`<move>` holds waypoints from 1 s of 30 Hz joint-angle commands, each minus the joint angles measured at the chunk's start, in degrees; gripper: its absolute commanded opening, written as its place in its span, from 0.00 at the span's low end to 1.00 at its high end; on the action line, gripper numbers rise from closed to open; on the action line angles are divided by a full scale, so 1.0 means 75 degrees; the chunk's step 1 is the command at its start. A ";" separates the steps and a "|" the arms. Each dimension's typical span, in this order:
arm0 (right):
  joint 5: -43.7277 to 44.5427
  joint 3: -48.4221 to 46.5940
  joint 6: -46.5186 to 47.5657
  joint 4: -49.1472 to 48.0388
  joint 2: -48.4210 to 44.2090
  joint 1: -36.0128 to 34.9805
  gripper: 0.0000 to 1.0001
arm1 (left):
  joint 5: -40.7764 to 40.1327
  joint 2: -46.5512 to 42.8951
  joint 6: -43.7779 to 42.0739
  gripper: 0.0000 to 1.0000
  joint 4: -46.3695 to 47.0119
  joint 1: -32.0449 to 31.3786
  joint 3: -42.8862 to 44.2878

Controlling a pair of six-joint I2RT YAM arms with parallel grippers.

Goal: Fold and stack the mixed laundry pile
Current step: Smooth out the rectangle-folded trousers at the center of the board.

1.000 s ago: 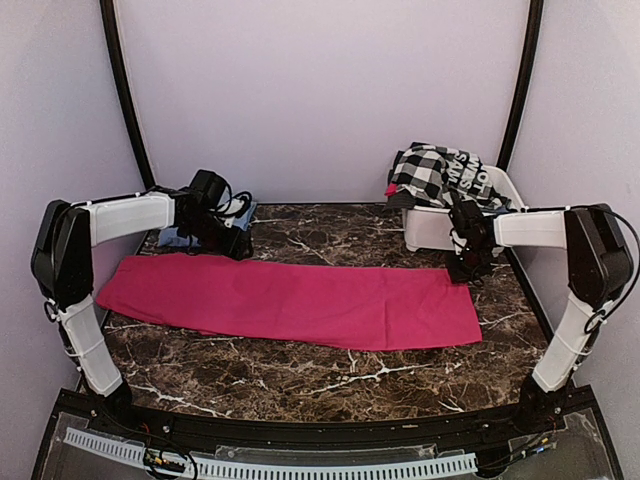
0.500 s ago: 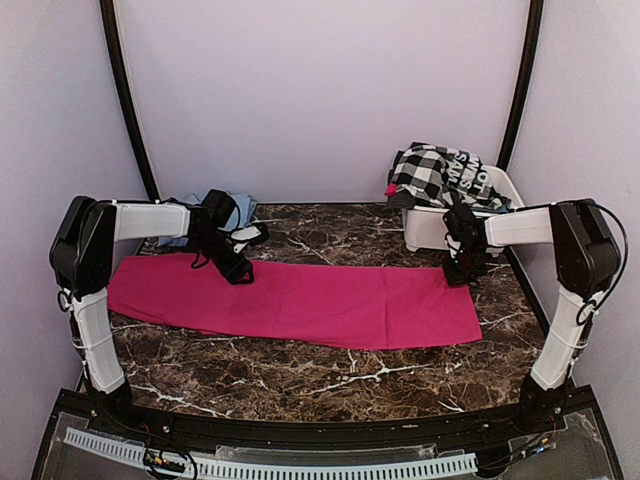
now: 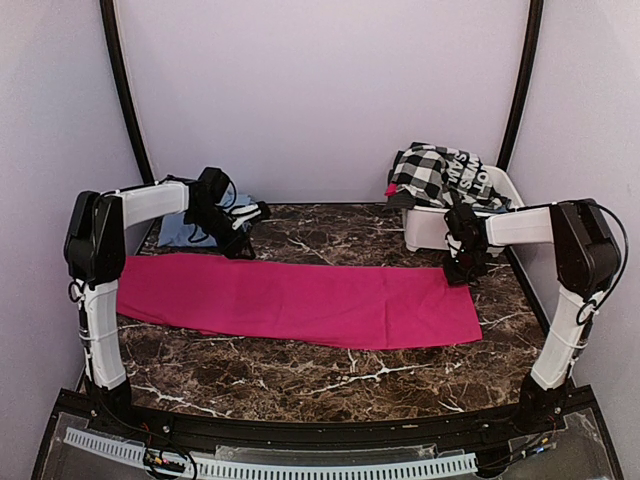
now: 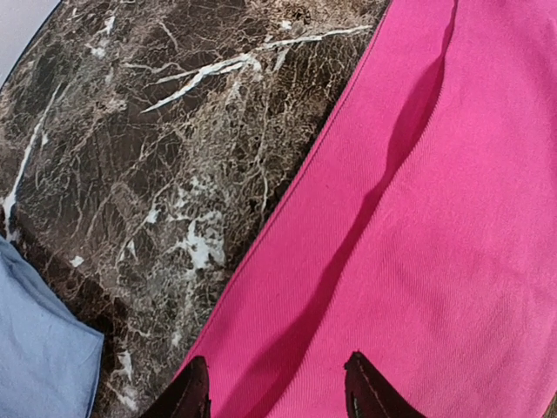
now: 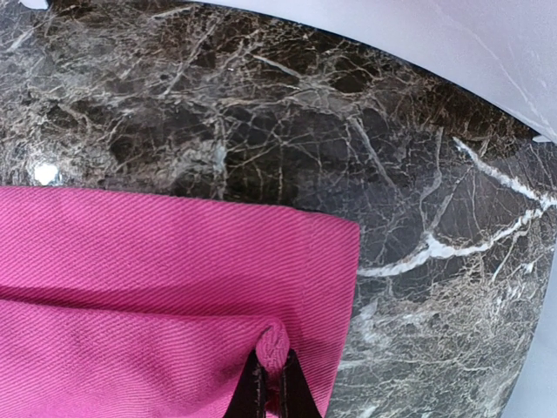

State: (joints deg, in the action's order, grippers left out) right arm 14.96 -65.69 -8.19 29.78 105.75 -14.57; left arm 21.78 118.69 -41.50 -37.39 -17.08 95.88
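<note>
A magenta-pink cloth (image 3: 300, 300) lies spread flat across the marble table, its far edge running through the left wrist view (image 4: 418, 218). My left gripper (image 3: 242, 232) (image 4: 274, 394) hovers over the cloth's far left edge, fingers apart with only flat cloth below them. My right gripper (image 3: 463, 268) (image 5: 271, 390) is shut on a small pinched fold of the pink cloth (image 5: 174, 287) near its far right corner. A black-and-white checked garment (image 3: 430, 168) is heaped in the tub. A light-blue piece (image 3: 178, 232) (image 4: 39, 353) lies folded at the back left.
The white plastic tub (image 3: 430, 232) stands at the back right, just behind my right gripper, with a black printed cloth (image 3: 472, 182) on top of the check. Walls close in the back and both sides. Bare marble (image 3: 320, 380) shows in front of the pink cloth.
The left gripper dipped toward the pink cloth, then drew back to its far edge, its jaws narrowing. The cloth's left end shifted slightly right. The right gripper kept its pinch.
</note>
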 commanded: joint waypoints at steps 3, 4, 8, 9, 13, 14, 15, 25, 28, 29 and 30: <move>-0.0107 -0.0068 0.0002 0.0034 -0.0026 0.0061 0.00 | 0.0888 0.0396 -0.0497 0.52 -0.1086 0.0132 0.0500; -0.0117 -0.0066 0.0002 0.0027 -0.0026 0.0067 0.00 | 0.0897 0.0424 -0.0504 0.52 -0.1092 0.0142 0.0514; -0.0139 -0.0077 0.0002 0.0026 0.0012 0.0063 0.00 | 0.0997 0.0685 -0.0570 0.52 -0.1347 0.0145 0.0709; -0.0134 -0.0087 0.0002 0.0034 0.0009 0.0067 0.00 | 0.1004 0.0756 -0.0583 0.52 -0.1409 0.0145 0.0718; -0.0134 -0.0103 0.0007 0.0037 0.0002 0.0067 0.00 | 0.1045 0.0869 -0.0601 0.47 -0.1413 0.0145 0.0633; -0.0132 -0.0110 0.0002 0.0053 0.0001 0.0061 0.00 | 0.1054 0.0883 -0.0594 0.47 -0.1413 0.0145 0.0628; -0.0133 -0.0102 -0.0001 0.0045 -0.0003 0.0064 0.00 | 0.1061 0.0902 -0.0578 0.46 -0.1399 0.0145 0.0624; -0.0137 -0.0101 -0.0016 0.0068 -0.0012 0.0064 0.00 | 0.0934 0.0944 -0.0546 0.31 -0.1401 0.0145 0.0519; -0.0143 -0.0082 -0.0010 0.0068 -0.0054 0.0060 0.00 | 0.0835 0.0940 -0.0496 0.36 -0.1276 0.0145 0.0450; -0.0149 -0.0083 -0.0010 0.0067 -0.0061 0.0065 0.00 | 0.0802 0.0948 -0.0483 0.37 -0.1257 0.0145 0.0454; -0.0155 -0.0072 -0.0026 0.0067 -0.0061 0.0064 0.00 | 0.0777 0.0953 -0.0475 0.39 -0.1228 0.0145 0.0458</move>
State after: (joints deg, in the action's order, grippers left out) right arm 14.74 -65.76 -8.19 29.85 105.75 -14.50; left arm 27.99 125.82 -44.91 -45.98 -16.05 99.92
